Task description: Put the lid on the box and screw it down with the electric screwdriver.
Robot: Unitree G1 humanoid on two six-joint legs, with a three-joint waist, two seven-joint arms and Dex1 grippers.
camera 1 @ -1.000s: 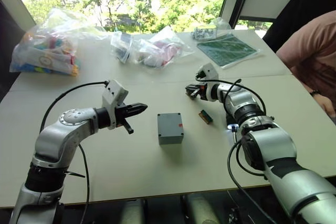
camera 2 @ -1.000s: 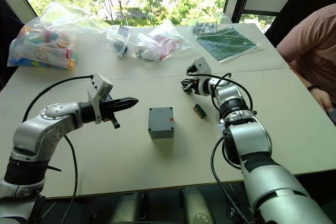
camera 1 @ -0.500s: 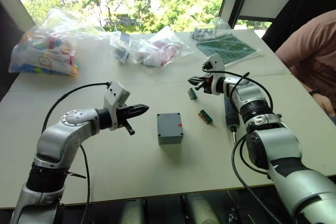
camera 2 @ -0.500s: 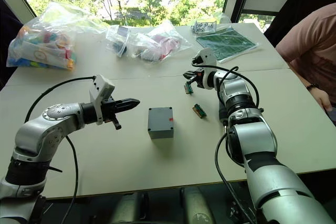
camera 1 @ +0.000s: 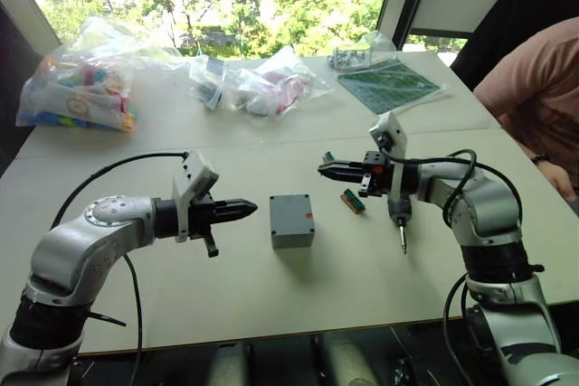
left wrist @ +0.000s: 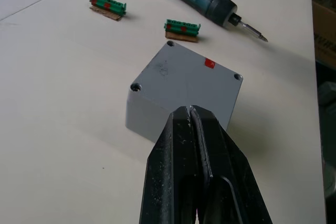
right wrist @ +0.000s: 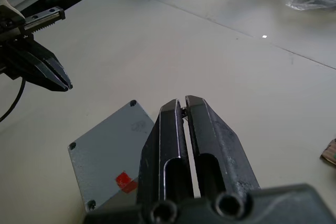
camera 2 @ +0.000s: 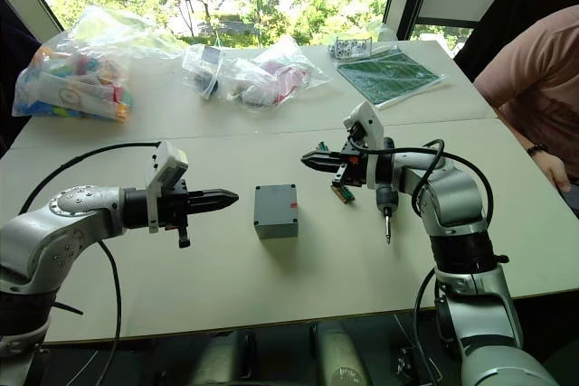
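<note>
The grey box [camera 1: 291,228] stands mid-table. Its top is closed by the flat lid [left wrist: 184,80], which has corner screw holes and a small red mark. My left gripper [camera 1: 246,210] is shut and empty, level with the box and a short way to its left, pointing at it. My right gripper [camera 1: 324,169] is shut too, hovering just beyond the box's far right corner. The black electric screwdriver [camera 1: 398,208] lies on the table right of the box, under my right forearm, with its bit toward the near edge.
Two small green-orange components [left wrist: 181,27] [left wrist: 107,6] lie between the box and the screwdriver. Clear bags of parts [camera 1: 77,83] [camera 1: 267,83] and a green board [camera 1: 389,86] sit at the back. A person's pink sleeve [camera 1: 534,101] is at the right edge.
My right arm swung its elbow outward, and its gripper came off the far green component and now points left near the box. The screwdriver is still partly covered. The left gripper barely moved.
</note>
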